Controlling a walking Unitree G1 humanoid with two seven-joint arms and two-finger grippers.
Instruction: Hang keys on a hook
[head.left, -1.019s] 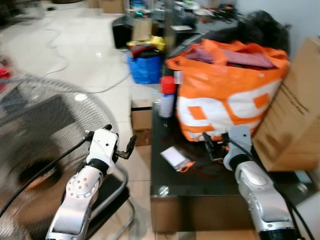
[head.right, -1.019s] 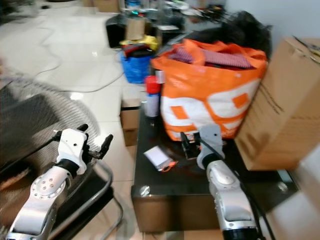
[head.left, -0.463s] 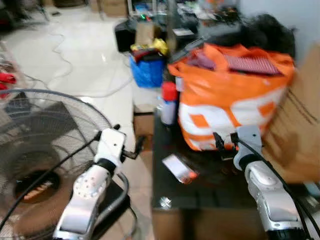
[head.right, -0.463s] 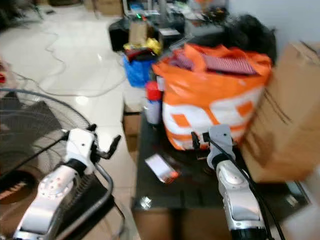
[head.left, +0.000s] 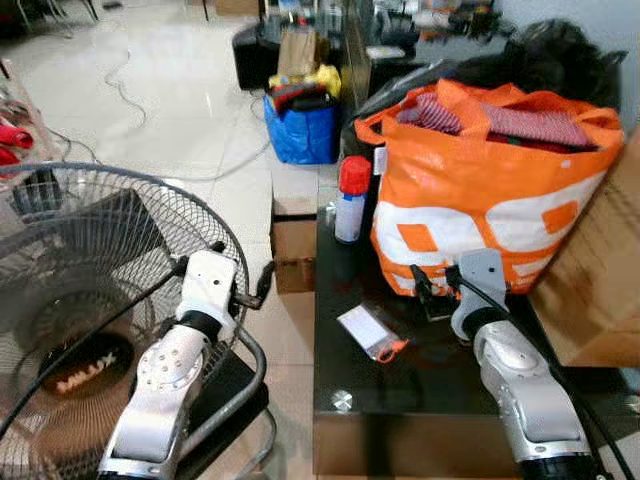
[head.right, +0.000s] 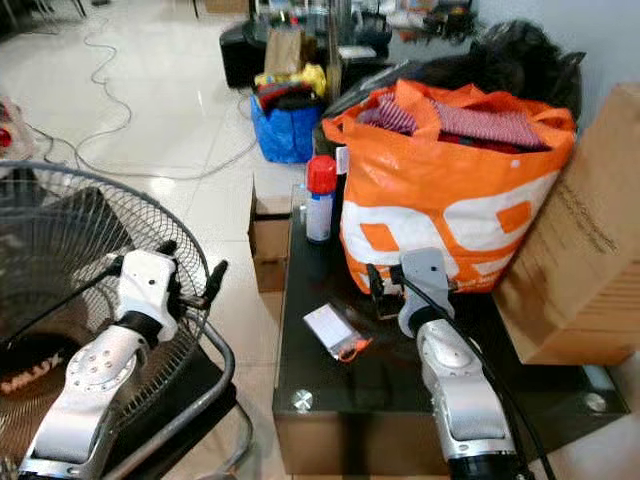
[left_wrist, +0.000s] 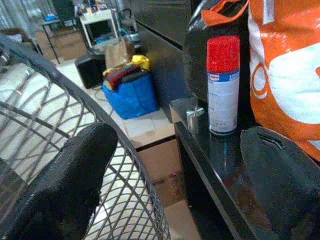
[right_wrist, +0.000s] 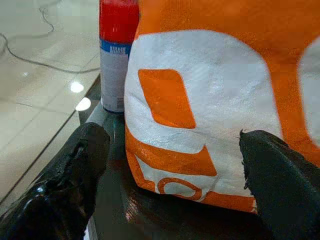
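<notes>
A white tag with an orange loop (head.left: 372, 332), which may be the keys, lies flat on the black glass table (head.left: 400, 395). My right gripper (head.left: 436, 288) hovers well above the table just right of the tag, close against the front of the orange bag (head.left: 490, 190). Its fingers (right_wrist: 75, 170) stand wide apart with nothing between them. My left gripper (head.left: 243, 262) is off the table's left edge, in front of the fan grille (head.left: 70, 300), also open and empty; its fingers (left_wrist: 75, 185) frame the spray can (left_wrist: 223, 82).
A red-capped spray can (head.left: 351, 200) stands at the table's far left corner beside the bag. A big cardboard box (head.left: 605, 290) takes up the table's right side. A small carton (head.left: 295, 245) and a blue bag (head.left: 302, 130) sit on the floor beyond.
The whole picture has shifted and sharpened as the camera moved. Both grippers keep the same open pose, and the tag lies where it was.
</notes>
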